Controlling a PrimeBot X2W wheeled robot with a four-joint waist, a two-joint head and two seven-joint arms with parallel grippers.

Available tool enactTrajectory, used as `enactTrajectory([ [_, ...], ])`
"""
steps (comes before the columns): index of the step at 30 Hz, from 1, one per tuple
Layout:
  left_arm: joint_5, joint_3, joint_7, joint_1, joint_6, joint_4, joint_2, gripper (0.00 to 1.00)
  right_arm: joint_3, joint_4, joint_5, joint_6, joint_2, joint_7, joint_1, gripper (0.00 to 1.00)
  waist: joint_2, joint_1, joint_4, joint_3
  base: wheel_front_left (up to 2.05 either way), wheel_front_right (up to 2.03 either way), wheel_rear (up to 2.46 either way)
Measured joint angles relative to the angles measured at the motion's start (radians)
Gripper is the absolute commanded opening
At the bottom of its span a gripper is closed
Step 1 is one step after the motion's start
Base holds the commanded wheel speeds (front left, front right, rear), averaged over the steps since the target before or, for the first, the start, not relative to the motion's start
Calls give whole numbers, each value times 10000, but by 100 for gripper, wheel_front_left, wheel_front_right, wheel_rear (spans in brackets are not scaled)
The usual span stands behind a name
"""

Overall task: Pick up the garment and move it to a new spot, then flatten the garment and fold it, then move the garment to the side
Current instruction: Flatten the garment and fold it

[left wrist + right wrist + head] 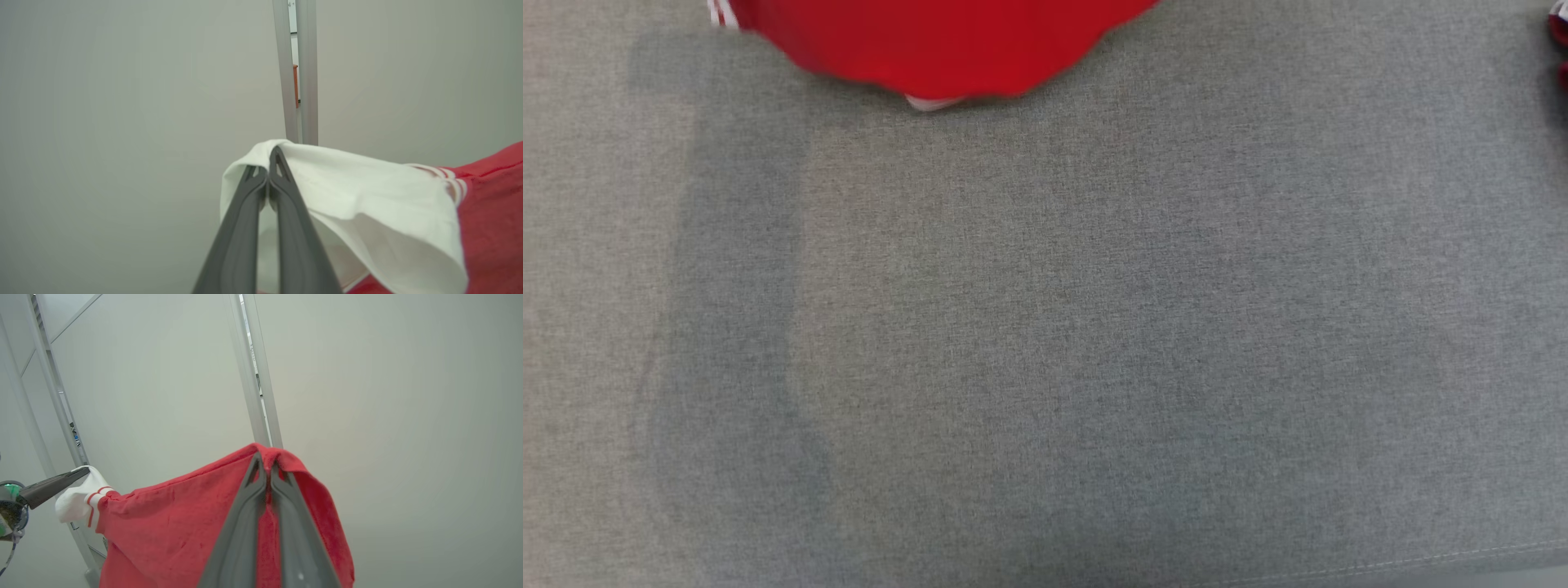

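Left gripper (266,163) pinched tight on the white sleeve end of the garment (490,212). Right gripper (266,462) clamped on a red edge, fabric draped over its tips. Garment hangs spread between both, lower part cut off in the wrist views. Head view: blurred red hem at top edge, rest out of frame; contact with grey cloth surface (1045,343) unclear. Pale wall panels (102,102) and metal post (306,73) behind.

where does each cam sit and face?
Head: on the head, facing down at grey surface; garment at top edge.
Left wrist: on that wrist, along the left tool, shut on the garment's white sleeve, facing a pale wall.
Right wrist: on that wrist, along the right tool, shut on the garment, facing a wall; left tool at left.
Shared: wrist views both show the white sleeve.
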Motion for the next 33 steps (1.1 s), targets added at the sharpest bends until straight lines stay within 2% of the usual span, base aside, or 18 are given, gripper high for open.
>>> enactTrajectory([
  [7,-209,-337,-491,-2014,-13,1014,-282,0,265,978,303,-2,-54,-360,-2000,0,0,-1,-78,271,0,0,0],
  [14,-989,-1177,-694,-2395,-13,1584,-318,0,1325,1300,706,-2,-299,-430,-2086,0,-1,-1,10,184,0,0,0],
  [17,-1396,-1657,-529,-1816,-13,1687,-190,0,2019,1269,947,-2,-566,-431,-1379,0,0,-2,74,13,0,0,0],
  [21,-2046,-2667,180,-256,-13,1486,59,0,3156,1074,1413,-2,-815,-368,-52,0,0,-1,169,-401,0,0,0],
  [27,-3561,-3561,1592,1949,-13,393,1143,0,4585,564,2336,-2,-976,119,1502,0,0,-3,248,-1302,0,0,0],
  [30,-4226,-3937,2587,3128,-13,-259,1712,0,5436,48,2679,-2,-1273,842,2217,0,0,-3,265,-1825,0,0,0],
  [33,-4984,-4151,3540,4229,-13,-1024,2243,0,5850,-535,2913,0,-1701,1590,2767,0,0,-3,278,-2358,0,0,0],
])
